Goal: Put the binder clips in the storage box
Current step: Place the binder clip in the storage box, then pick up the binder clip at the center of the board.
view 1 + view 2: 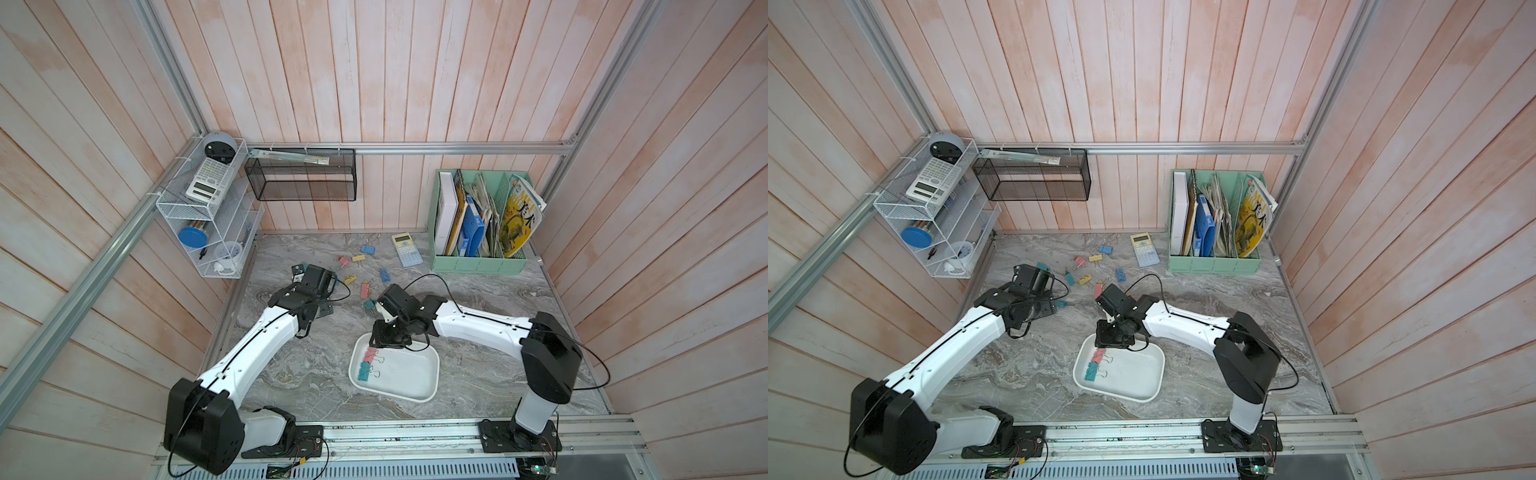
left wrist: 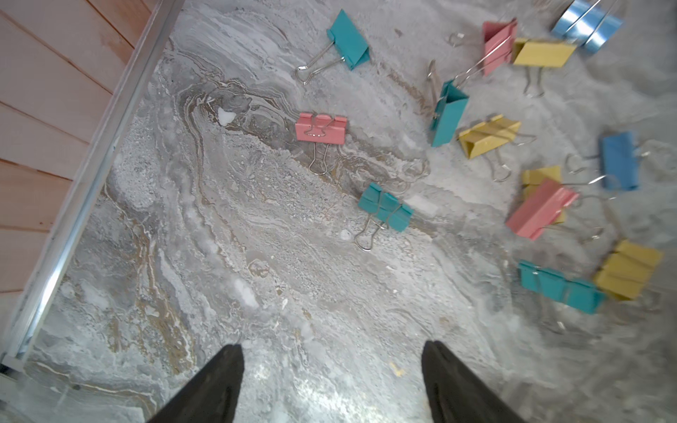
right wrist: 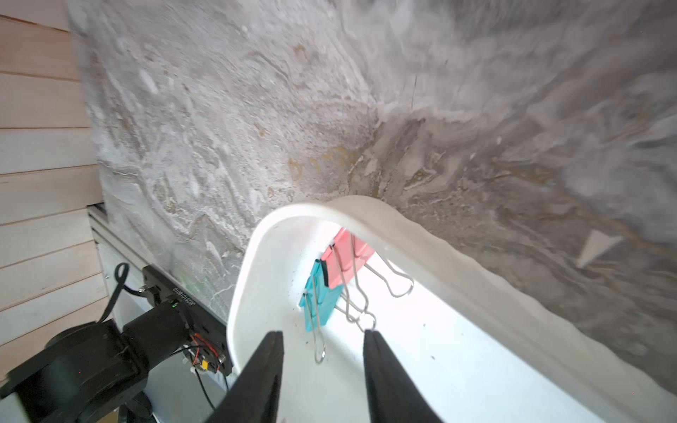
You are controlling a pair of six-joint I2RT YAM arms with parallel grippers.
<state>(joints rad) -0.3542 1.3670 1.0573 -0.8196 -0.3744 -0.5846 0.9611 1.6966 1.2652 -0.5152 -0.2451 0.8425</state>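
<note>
Where the arms' bases sit on the front rail, the grey marbled bench (image 1: 316, 374) begins. The first thing on it is the storage box (image 1: 415, 386) (image 1: 1138, 378), a shallow white tray lying just ahead of the rail and between the two arms.

Two clips lie side by side against its left wall. A teal binder clip (image 1: 364, 371) is nearer the rail and a pink binder clip (image 1: 370, 354) is just beyond it, and their wire handles point into the tray.

The right arm (image 1: 478, 324) bends in over the box's far left corner. The right jaws stand apart above the tray floor with nothing clamped between them. In the right wrist view a wire handle loop ends just at one fingertip (image 3: 370, 338); whether it touches cannot be told.

Farther back and to the left, the left arm (image 1: 257, 345) reaches over bare bench. The left jaws are spread wide and empty, with the fingers (image 2: 212, 388) clear of everything. Beyond them the loose binder clips (image 2: 321, 128) lie scattered on the bench in teal, pink, yellow and blue, and some overlap.

Behind the scatter a calculator (image 1: 406, 249) lies flat. A mint-green file holder (image 1: 478, 264) stands at the back right, and a black mesh basket (image 1: 301, 183) hangs on the back wall.
</note>
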